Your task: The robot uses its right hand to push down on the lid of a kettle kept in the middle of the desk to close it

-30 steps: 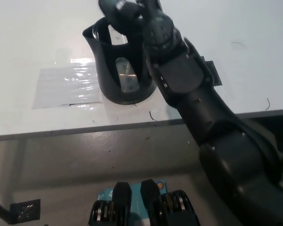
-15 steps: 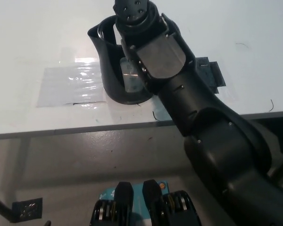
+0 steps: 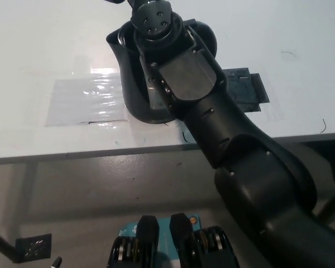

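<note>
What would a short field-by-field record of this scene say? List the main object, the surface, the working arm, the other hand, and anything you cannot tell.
Main object: black kettle, upright
Surface: white desk
Beside the kettle: shiny clear sheet and dark patch on the desk
Working arm: black right arm stretched over the kettle
Right hand: at the top edge, mostly out of view
Left hand: at the bottom centre
Cannot tell: lid position

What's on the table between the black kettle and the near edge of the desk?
In the head view, only bare white desk lies between the kettle and the near edge, apart from the corner of a clear, shiny taped sheet at the kettle's left.
</note>
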Action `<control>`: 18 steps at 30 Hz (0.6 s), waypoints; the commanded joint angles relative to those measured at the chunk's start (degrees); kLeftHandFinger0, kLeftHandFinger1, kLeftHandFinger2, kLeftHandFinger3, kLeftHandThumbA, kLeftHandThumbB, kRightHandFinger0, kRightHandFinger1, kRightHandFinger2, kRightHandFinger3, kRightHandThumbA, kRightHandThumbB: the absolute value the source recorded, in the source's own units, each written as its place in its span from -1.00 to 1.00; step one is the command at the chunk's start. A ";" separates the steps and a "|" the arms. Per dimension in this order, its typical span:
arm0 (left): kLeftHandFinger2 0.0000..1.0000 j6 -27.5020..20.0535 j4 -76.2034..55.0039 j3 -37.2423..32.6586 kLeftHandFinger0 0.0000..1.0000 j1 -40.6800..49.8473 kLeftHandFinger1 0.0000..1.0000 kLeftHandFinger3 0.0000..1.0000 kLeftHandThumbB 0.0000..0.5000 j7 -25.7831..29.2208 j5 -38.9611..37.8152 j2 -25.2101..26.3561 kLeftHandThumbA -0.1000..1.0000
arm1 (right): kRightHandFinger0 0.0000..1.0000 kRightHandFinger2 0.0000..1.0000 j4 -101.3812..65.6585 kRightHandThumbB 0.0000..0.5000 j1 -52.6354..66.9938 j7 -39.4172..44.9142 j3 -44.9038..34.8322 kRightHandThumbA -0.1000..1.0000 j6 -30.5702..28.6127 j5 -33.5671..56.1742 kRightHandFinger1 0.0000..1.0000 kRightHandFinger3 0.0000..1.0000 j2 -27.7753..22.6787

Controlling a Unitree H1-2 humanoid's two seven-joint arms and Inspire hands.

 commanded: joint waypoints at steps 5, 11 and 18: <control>1.00 -0.03 -1.75 0.48 1.00 0.40 1.00 1.00 -0.55 -0.30 0.15 0.95 1.00 | 0.30 0.55 -5.67 -0.65 3.59 -1.34 -0.11 -0.27 -1.21 0.84 0.54 0.94 1.18; 1.00 -0.31 -1.90 0.66 1.00 0.56 1.00 1.00 -0.57 -0.90 -0.40 1.17 1.00 | 0.53 0.83 -8.72 -0.71 9.81 -1.29 1.19 -0.27 -0.91 0.00 0.80 1.00 2.14; 1.00 -1.25 -1.87 0.26 1.00 -0.43 1.00 1.00 -0.62 -0.36 0.55 0.79 1.00 | 0.49 0.74 -8.06 -0.60 13.92 -1.70 -0.51 -0.27 -5.20 2.26 0.69 0.85 3.44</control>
